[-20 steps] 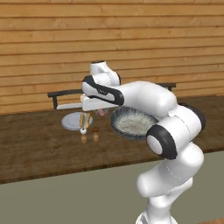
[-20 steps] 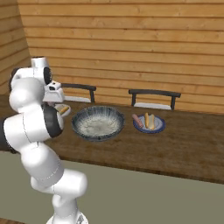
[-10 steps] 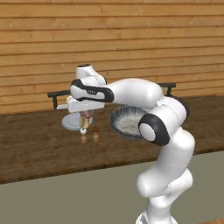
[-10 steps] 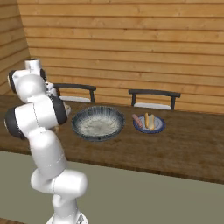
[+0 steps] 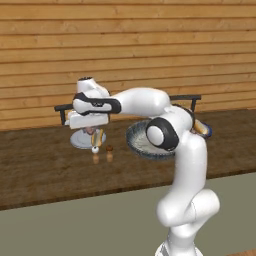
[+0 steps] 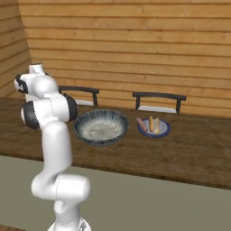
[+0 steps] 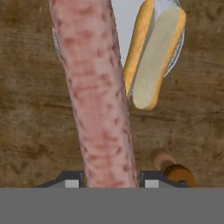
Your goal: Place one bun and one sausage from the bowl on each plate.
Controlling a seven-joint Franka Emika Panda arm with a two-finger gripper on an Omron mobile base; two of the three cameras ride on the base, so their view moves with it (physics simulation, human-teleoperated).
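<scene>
End effector: the end effector (image 7: 107, 181) is clenched on a sausage (image 7: 97, 92); in the hand view a dark finger tip sits tight against each side of it. In the left base view the end effector (image 5: 94, 134) hangs over the near edge of the pale grey plate.
Sausage: pink and mottled, it runs lengthwise away from the finger tips in the hand view, its far part lying over the plate.
Pale grey plate: the pale grey plate (image 5: 78, 141) lies on the desk (image 5: 45, 165) at the left, well apart from the blue-rimmed plate. In the hand view the plate (image 7: 123, 17) shows between the sausage and the bun.
Bun: a split bun (image 7: 153, 52) lies on the pale grey plate, its near end sticking out past the rim over the wood.
Bowl: the large dark patterned bowl (image 6: 101, 127) stands on the desk between the two plates, its pale inside (image 6: 100, 130) bare of food as far as the right base view shows. In the left base view the arm covers part of the bowl (image 5: 135, 143).
Blue-rimmed plate: the blue-rimmed plate (image 6: 163, 131) lies just to the right of the bowl and carries a sausage (image 6: 141, 124) beside a bun (image 6: 154, 124).
Small brown thing: a small brown thing (image 7: 171, 167) stands on the desk near the pale grey plate, just beside the finger tips; what it is cannot be told. It also shows in the left base view (image 5: 109, 148).
Chairs: two dark chair backs (image 6: 159, 96) stand behind the desk against the plank wall (image 6: 135, 45).
</scene>
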